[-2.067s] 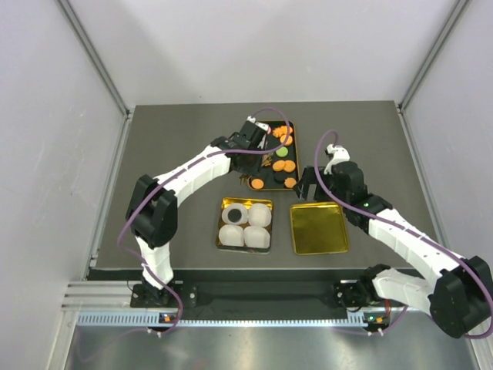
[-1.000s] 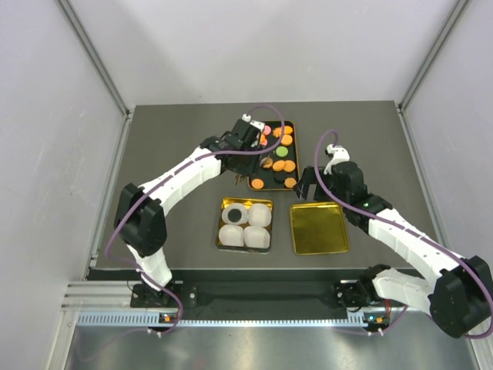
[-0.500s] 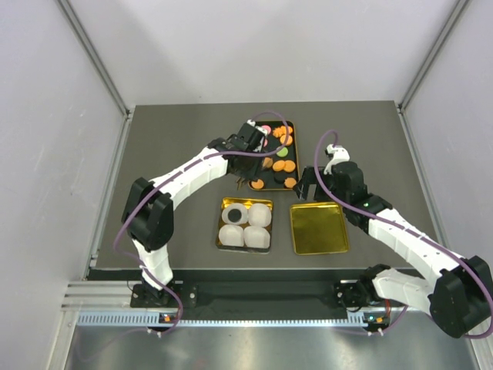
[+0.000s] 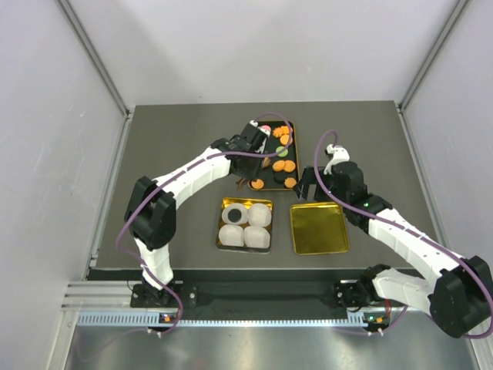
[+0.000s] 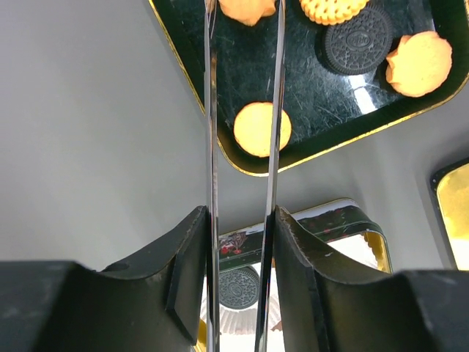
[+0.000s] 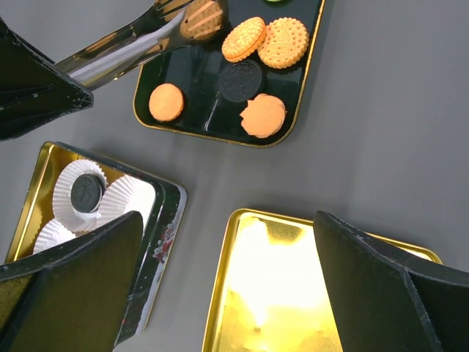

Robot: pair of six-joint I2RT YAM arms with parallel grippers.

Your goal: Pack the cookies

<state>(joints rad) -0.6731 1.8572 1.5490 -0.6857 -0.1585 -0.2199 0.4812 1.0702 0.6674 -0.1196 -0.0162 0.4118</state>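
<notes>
Orange cookies [image 4: 283, 163] and one black sandwich cookie [image 6: 241, 79] lie on a black tray [image 4: 260, 182]. My left gripper [image 4: 250, 143] is shut on a pair of metal tongs [image 5: 210, 110]. The tongs' tips [image 6: 192, 16] are pinched round an orange cookie [image 6: 206, 20] at the tray's left side. One black cookie [image 6: 86, 192] rests in a white paper liner inside the gold tin [image 4: 221, 223]. My right gripper [image 6: 227, 220] hangs open over the gold lid [image 6: 308, 293], holding nothing.
The tin holds several white liners [image 4: 259, 237]. The lid [image 4: 318, 228] lies right of the tin, with the tray behind both. A round orange cookie [image 5: 262, 129] sits at the tray's near corner. Grey walls enclose the dark table [image 4: 169, 154].
The left arm has shifted only slightly over the tray, and the tongs' blades have drawn closer together. The right arm has not moved.
</notes>
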